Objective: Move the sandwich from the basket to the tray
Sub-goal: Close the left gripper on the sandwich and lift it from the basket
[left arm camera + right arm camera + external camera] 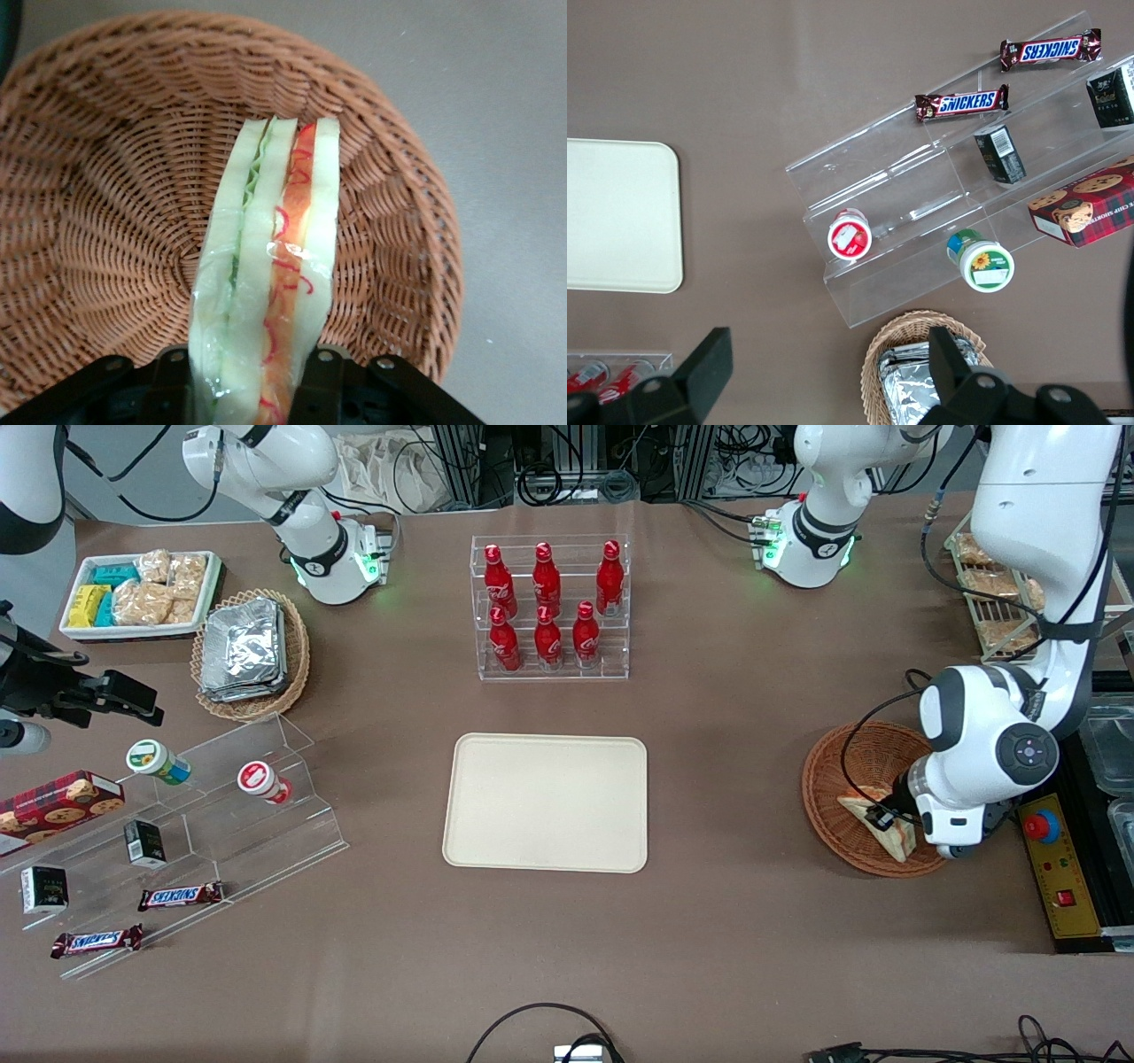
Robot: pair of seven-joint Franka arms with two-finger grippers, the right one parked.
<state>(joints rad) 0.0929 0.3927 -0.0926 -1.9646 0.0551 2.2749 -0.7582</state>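
Down in the basket [842,779], gripper [251,376] pinching the sandwich [270,283], wedge apparently not yet clear of the wicker. Grasp looks made; lift, carry and drop onto tray [546,802] all left. Nothing on tray.

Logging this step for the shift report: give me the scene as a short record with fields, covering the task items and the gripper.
sandwich: in the basket, standing on edge between the gripper's fingers
basket: on the table, toward the working arm's end
tray: nothing on it, at the table's middle
gripper: down in the basket, shut on the sandwich
task state: sandwich gripped, not yet on the tray
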